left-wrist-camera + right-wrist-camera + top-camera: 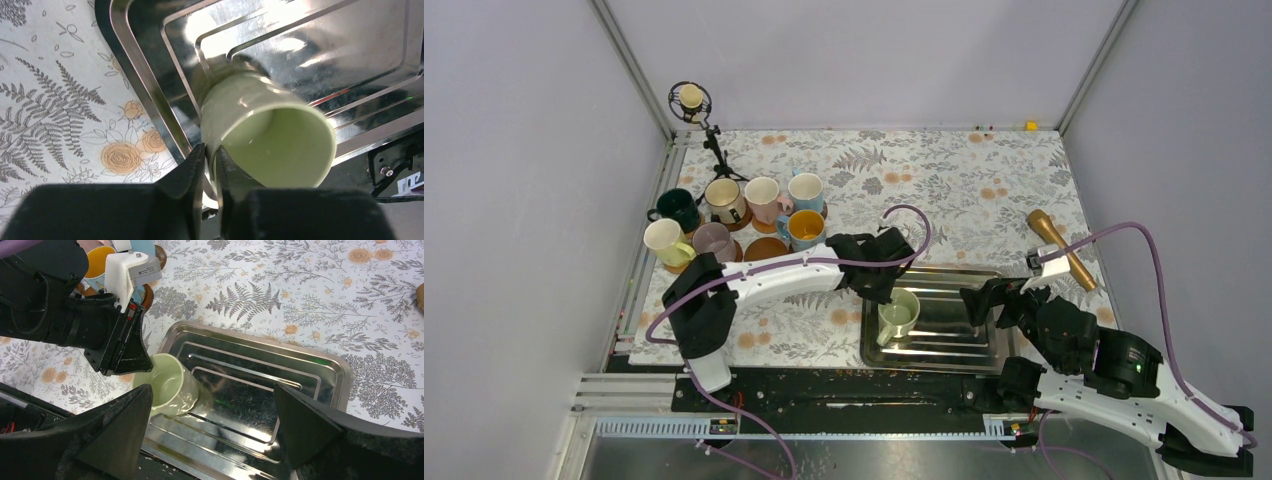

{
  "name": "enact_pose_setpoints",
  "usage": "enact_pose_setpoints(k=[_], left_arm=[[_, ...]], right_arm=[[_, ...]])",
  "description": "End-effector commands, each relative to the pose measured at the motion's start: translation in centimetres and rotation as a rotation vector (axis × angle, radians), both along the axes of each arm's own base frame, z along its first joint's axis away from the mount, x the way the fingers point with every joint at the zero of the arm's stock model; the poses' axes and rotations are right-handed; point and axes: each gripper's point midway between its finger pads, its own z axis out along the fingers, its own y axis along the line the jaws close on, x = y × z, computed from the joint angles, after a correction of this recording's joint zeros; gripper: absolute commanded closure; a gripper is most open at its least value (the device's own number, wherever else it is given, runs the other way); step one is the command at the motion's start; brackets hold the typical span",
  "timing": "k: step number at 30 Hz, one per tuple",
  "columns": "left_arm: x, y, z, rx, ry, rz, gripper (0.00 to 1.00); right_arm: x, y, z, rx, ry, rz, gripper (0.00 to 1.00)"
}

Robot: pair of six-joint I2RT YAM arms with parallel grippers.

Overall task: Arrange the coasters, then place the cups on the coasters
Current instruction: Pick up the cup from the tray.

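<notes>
A pale green cup [898,314] [270,135] [170,385] sits in the left end of the steel tray [944,360], upright. My left gripper [879,290] [210,160] is shut on its rim, one finger inside the wall and one outside. My right gripper [986,303] [212,410] hangs open over the tray's right half with nothing between its fingers. At the back left, several cups stand on brown coasters, among them dark green [676,208], pink [764,198] and light blue [806,190]. One bare coaster [766,249] lies beside the mauve cup [714,240].
A microphone on a small tripod [691,100] stands at the back left corner. A golden-brown wooden stick [1060,250] lies at the right, close to the right arm's cable. Grey walls enclose the floral tablecloth on three sides.
</notes>
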Motion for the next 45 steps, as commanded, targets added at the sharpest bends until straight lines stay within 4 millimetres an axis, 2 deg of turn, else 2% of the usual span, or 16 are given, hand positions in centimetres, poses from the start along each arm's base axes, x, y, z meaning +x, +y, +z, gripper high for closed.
enact_pose_setpoints(k=[1,3,12,16,21,24,27,30,35,37,41,45], left_arm=[[0.6,-1.6,2.9,-0.077,-0.040,0.007,0.93],[0.7,-1.6,3.9,-0.096,-0.050,0.008,1.00],[0.8,-1.4,9.7,-0.225,-0.120,0.030,1.00],[1.1,0.1,11.7,-0.238,-0.167,0.064,1.00],[2.2,3.2,13.8,-0.249,-0.243,0.152,1.00],[3.1,5.7,14.7,-0.270,-0.275,0.235,1.00],[4.0,9.2,15.8,-0.307,-0.312,0.340,1.00],[5.2,13.7,16.9,-0.329,-0.371,0.461,1.00],[6.7,21.8,17.4,-0.291,-0.434,0.688,1.00],[7.1,24.5,17.4,-0.263,-0.458,0.771,1.00],[8.0,28.0,16.8,-0.204,-0.446,0.888,1.00],[9.2,29.4,15.0,-0.146,-0.391,0.939,1.00]], right_arm=[[0.2,-0.4,-0.2,0.012,-0.006,-0.033,0.01],[0.2,-0.4,-0.4,0.008,-0.001,-0.033,0.00],[0.2,-0.3,-0.5,0.004,0.004,-0.033,0.00],[0.2,0.0,-1.0,-0.015,0.017,-0.021,0.00],[0.2,0.4,-1.2,-0.025,0.027,-0.016,0.01],[0.3,0.6,-1.3,-0.033,0.028,-0.011,0.01],[0.3,0.6,-1.2,-0.040,0.025,-0.008,0.00],[0.4,0.6,-1.3,-0.048,0.024,-0.010,0.01],[0.5,0.7,-1.4,-0.054,0.020,-0.008,0.01],[0.5,0.9,-1.5,-0.051,0.020,-0.005,0.01],[0.5,1.0,-1.7,-0.062,0.025,-0.002,0.00],[0.4,1.0,-1.8,-0.063,0.023,0.002,0.01]])
